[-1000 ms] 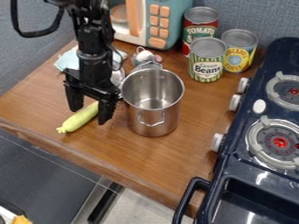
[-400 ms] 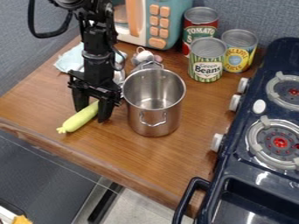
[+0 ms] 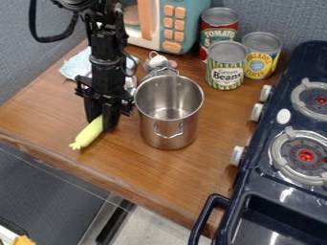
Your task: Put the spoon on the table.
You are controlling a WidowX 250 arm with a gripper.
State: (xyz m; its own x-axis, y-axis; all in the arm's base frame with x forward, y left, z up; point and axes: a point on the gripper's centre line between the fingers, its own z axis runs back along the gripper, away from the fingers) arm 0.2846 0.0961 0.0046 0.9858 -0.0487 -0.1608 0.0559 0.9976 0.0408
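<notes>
The black gripper hangs low over the left part of the wooden table, its fingers closed around the upper end of a long pale yellow-green toy. That toy slants down to the left, and its knobbed lower end points toward the table's front edge. A silvery item lies behind the arm, largely hidden by it; I cannot tell whether it is a spoon. The steel pot stands just right of the gripper, apart from it.
Behind the arm is a light blue cloth. Small grey and pink items lie behind the pot. At the back are a teal toy microwave and cans of tomato, beans and pineapple. A dark stove borders the right.
The gripper first shifted slightly right, then its fingers closed on the yellow-green toy. The toy's lower end has swung a little to the right, and the pot has shifted very slightly right.
</notes>
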